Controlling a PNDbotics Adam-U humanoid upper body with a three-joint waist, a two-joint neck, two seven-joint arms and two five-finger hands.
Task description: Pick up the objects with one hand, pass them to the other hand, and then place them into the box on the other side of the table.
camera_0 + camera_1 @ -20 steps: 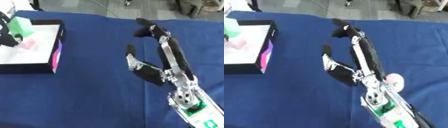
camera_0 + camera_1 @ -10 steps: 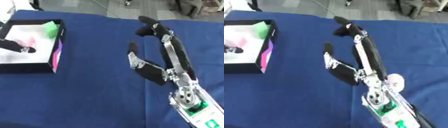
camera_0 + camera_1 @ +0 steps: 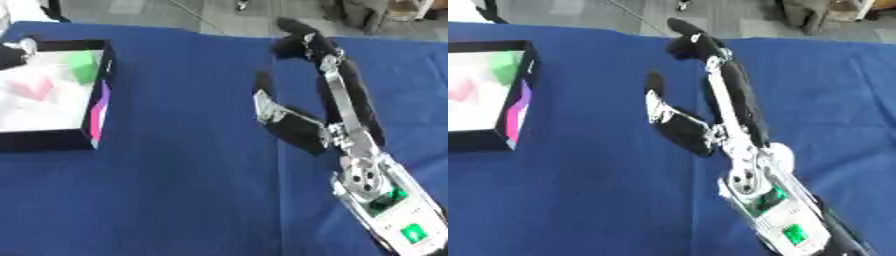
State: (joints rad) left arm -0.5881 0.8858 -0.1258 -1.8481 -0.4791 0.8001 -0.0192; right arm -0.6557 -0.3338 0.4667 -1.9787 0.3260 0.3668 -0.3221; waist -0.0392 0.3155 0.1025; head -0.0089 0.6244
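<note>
Right hand (image 3: 325, 107) over blue table (image 3: 192, 190), fingers straight and spread, thumb apart, holding nothing. Box (image 3: 98, 100) well left of the fingertips; green block (image 3: 83, 67) and pink block (image 3: 33, 87) inside. Left hand (image 3: 13, 52) at the box's far-left edge; fingers unclear.

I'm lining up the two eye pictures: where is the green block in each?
Left eye view: green block lies in the box's far right corner, upper left of the picture.
Right eye view: same block, closer to the left edge.
Shared landmark: the box's pink-and-purple right wall.
</note>
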